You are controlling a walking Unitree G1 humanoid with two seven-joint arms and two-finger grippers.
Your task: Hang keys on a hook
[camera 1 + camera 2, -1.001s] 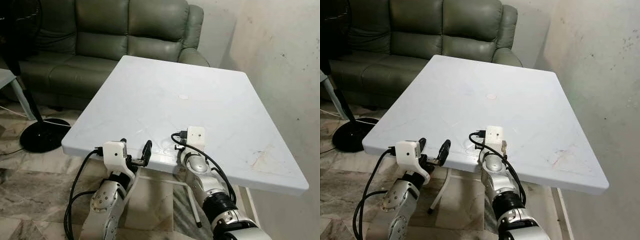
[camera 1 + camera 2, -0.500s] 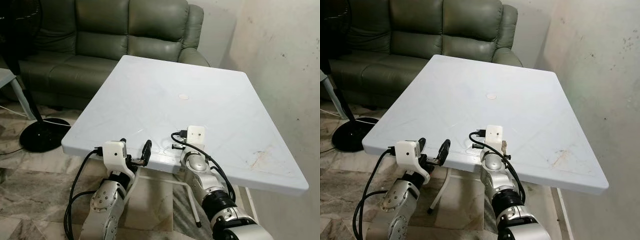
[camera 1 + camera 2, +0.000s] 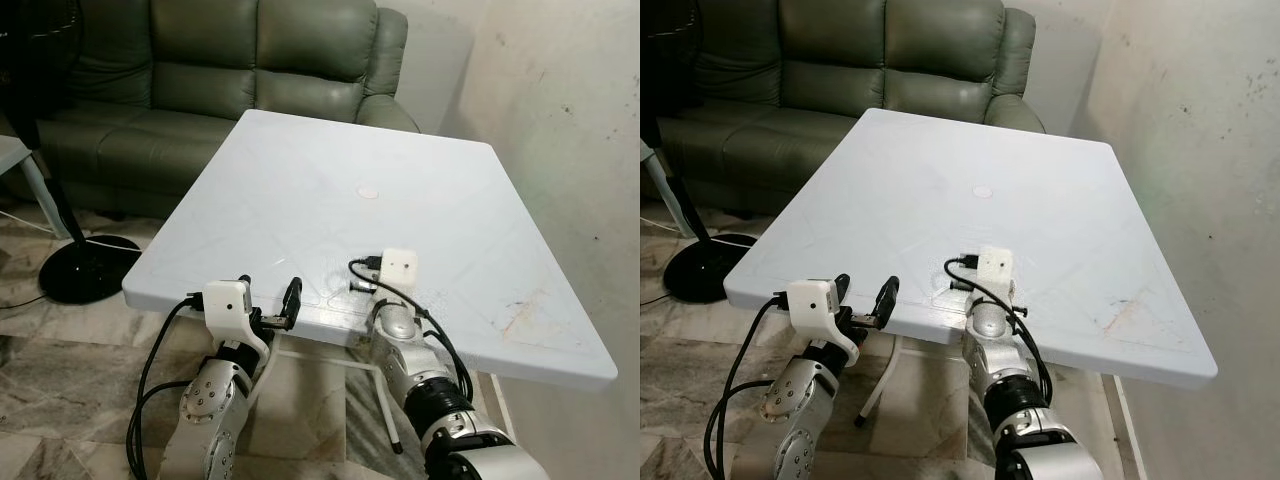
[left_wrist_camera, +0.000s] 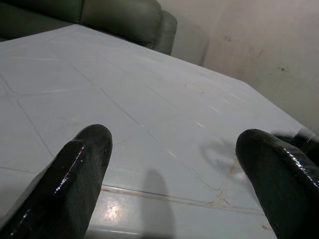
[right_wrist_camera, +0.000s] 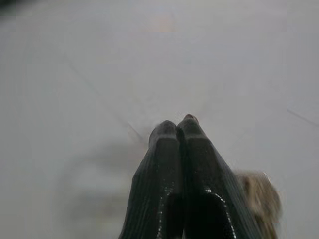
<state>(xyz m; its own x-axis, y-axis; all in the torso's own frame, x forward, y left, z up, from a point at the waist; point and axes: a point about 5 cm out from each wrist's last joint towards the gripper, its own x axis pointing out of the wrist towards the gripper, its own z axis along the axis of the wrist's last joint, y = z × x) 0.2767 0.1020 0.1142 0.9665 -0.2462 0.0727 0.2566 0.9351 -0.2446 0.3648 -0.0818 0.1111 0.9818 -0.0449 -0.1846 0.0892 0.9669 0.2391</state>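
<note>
Right claw [image 5: 175,124] moves over the table [image 3: 300,180] near edge, fingers pressed together with no gap; a tan, blurred object [image 5: 259,199], possibly the keys, lies just beside them. Left claw [image 3: 268,298] hovers at the table edge, fingers spread, empty. Hook location undetermined.

Keys: only candidate is a blurred tan-brown blob [image 5: 260,199], lower right of the right wrist frame. It sits just beside the right gripper [image 5: 177,123], whose fingers are pressed together, with the white table [image 5: 75,74] behind it. Too soft to make out a ring, blades or shape. Can't tell if it's touching the fingers or lying on the table.
</note>
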